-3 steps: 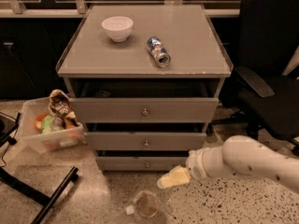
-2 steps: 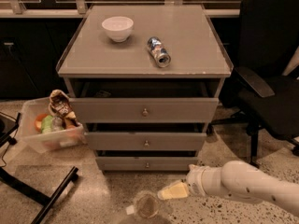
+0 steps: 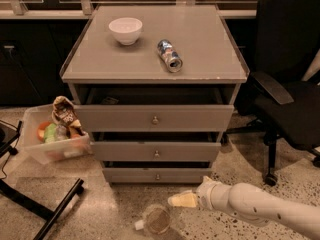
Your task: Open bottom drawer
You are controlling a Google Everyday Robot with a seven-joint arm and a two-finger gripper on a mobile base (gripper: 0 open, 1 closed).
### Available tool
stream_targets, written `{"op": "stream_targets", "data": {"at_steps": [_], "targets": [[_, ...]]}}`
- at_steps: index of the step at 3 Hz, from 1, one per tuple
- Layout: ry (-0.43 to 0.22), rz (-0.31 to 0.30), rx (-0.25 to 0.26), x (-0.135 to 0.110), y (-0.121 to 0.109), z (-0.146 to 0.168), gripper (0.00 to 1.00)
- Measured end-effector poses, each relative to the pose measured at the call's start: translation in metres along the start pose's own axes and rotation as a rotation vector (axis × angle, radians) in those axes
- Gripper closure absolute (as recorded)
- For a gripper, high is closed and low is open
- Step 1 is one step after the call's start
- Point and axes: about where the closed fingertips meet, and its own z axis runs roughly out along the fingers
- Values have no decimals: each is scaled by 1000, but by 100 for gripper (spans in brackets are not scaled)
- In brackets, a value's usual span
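Observation:
The grey cabinet has three drawers. The bottom drawer is the lowest and slimmest front, with a small round metal knob; a dark gap shows above it. My gripper is at the end of the white arm that comes in from the lower right. It hangs low above the floor, just in front of and slightly right of the bottom drawer's knob, not touching it. It holds nothing that I can see.
A white bowl and a can lying on its side sit on the cabinet top. A clear bin of snacks stands on the floor at left. A black office chair is at right. A round lid-like object lies on the floor near the gripper.
The arm has dropped lower and the gripper has moved down toward the floor in front of the bottom drawer. The drawers have not moved.

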Motion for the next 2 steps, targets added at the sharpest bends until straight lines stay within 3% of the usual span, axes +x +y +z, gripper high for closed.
{"op": "stream_targets", "data": {"at_steps": [1,2], "targets": [[0,0,0,0,0,0,0],[-11,44,29,6,-22,27,0]]}}
